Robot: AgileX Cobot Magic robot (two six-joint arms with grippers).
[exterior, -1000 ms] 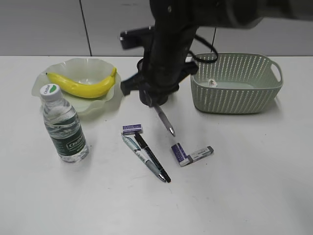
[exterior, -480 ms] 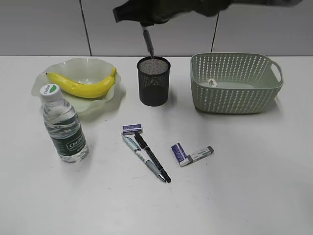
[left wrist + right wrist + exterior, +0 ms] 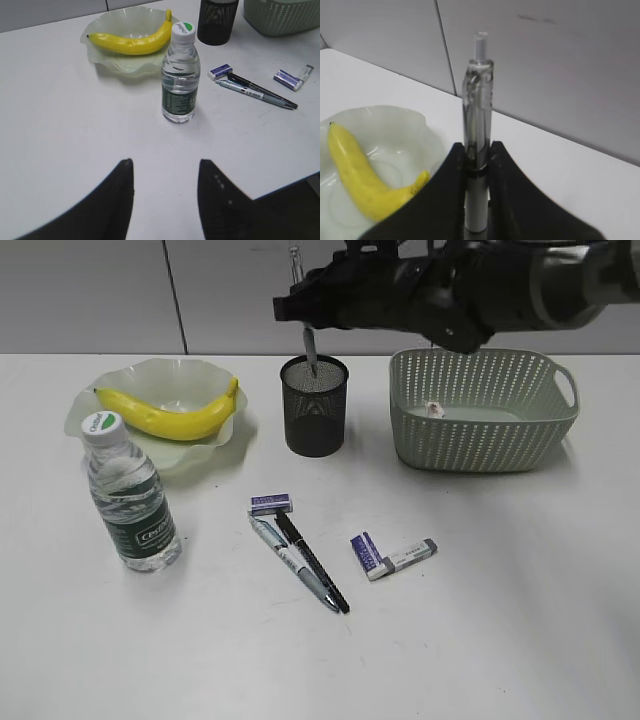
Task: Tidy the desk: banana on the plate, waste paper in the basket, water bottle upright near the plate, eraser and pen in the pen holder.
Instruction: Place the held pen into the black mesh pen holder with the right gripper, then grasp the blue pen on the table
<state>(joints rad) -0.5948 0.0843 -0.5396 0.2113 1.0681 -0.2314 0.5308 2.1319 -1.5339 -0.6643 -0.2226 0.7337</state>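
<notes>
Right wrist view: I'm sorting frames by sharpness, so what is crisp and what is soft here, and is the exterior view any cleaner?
Right wrist view: the pen and the right hand are fairly sharp, while the banana and plate are soft. Exterior view: the tabletop items are crisp with faint shadows; the dark arm above the pen holder is slightly smeared.

Grey panelled wall with dark seams.

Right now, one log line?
right gripper: shut on pen, tip in pen holder | left gripper: open, idle | desk: two pens, erasers left
</notes>
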